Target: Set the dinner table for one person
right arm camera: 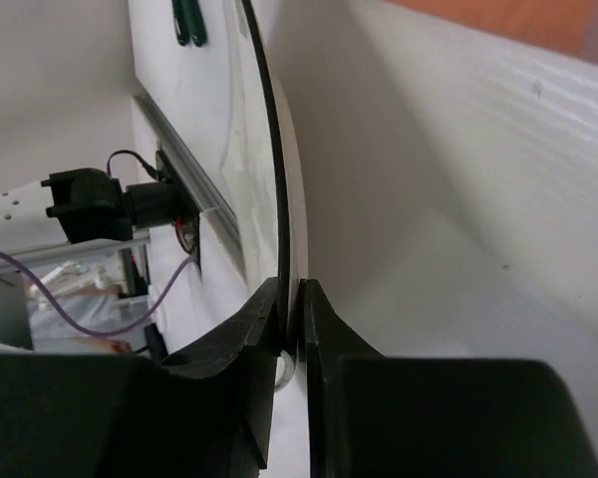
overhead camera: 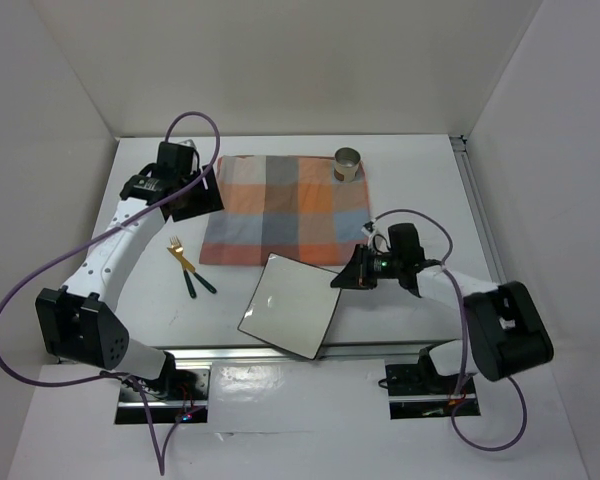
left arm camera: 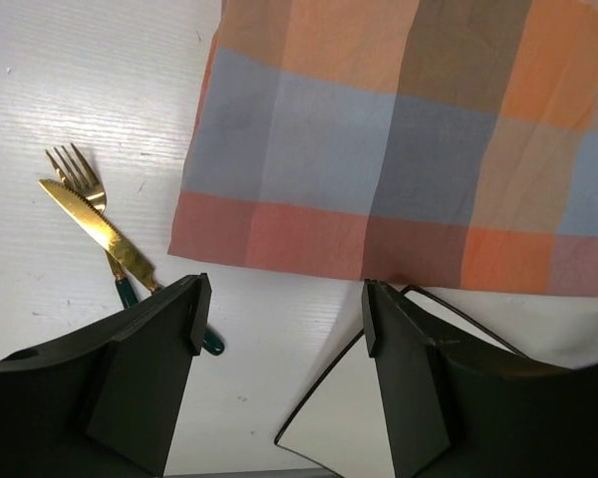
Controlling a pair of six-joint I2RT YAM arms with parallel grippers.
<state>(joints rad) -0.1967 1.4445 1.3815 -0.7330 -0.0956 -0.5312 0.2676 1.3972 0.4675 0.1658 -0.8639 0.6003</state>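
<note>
The white dinner table point(overhead camera: 420, 190) bears an orange-and-blue-grey checked cloth point(overhead camera: 285, 210) at its middle back. A white square plate point(overhead camera: 290, 305) with a dark rim lies tilted at the front, its far corner over the cloth's near edge. My right gripper point(overhead camera: 348, 280) is shut on the plate's right rim point(right arm camera: 279, 199). A gold fork point(overhead camera: 180, 252) and gold knife point(overhead camera: 192, 270) with dark green handles lie crossed left of the plate. A metal cup point(overhead camera: 347, 164) stands on the cloth's far right corner. My left gripper point(overhead camera: 195, 195) is open and empty above the cloth's left edge point(left arm camera: 194, 169).
Metal rails run along the table's front edge point(overhead camera: 280, 352) and right edge point(overhead camera: 477, 215). White walls enclose the table at the back and sides. Purple cables loop from both arms.
</note>
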